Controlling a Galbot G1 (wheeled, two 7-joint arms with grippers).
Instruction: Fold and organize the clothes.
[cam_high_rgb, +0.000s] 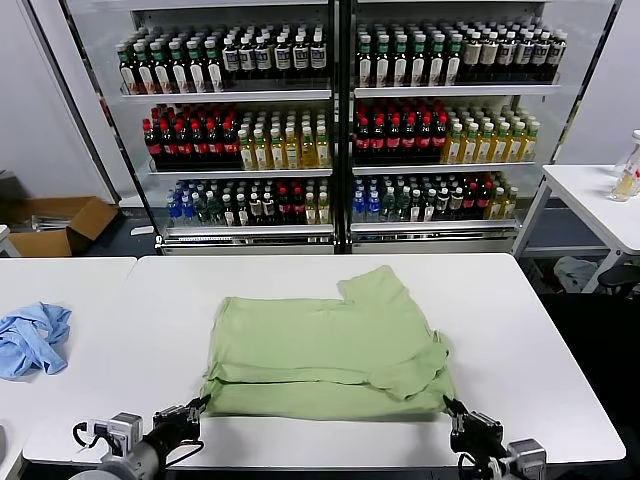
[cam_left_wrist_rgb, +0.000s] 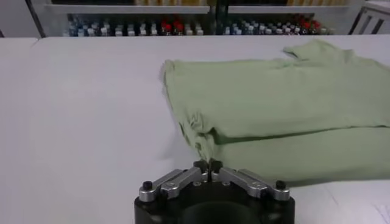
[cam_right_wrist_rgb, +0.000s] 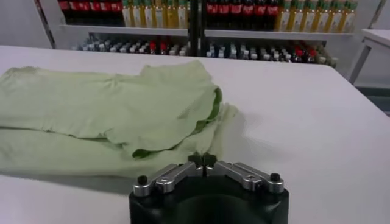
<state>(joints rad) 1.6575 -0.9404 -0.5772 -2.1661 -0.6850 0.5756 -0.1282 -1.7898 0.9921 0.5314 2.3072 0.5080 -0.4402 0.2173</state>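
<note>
The light green shirt (cam_high_rgb: 330, 350) lies on the white table (cam_high_rgb: 540, 340), folded over on itself with one sleeve pointing to the far side. Its printed front is hidden. My left gripper (cam_high_rgb: 200, 405) is at the shirt's near left corner. In the left wrist view the left gripper (cam_left_wrist_rgb: 208, 164) is shut, its tips meeting in the edge of the shirt (cam_left_wrist_rgb: 274, 103). My right gripper (cam_high_rgb: 447, 405) is at the near right corner. The right wrist view shows the right gripper (cam_right_wrist_rgb: 202, 159) shut on the hem of the shirt (cam_right_wrist_rgb: 91, 109).
A crumpled sky-blue cloth (cam_high_rgb: 30, 338) lies on the adjoining table at the left. Glass-door coolers full of bottles (cam_high_rgb: 340, 120) stand behind the table. A cardboard box (cam_high_rgb: 60, 222) sits on the floor at far left, and another white table (cam_high_rgb: 600, 200) stands at far right.
</note>
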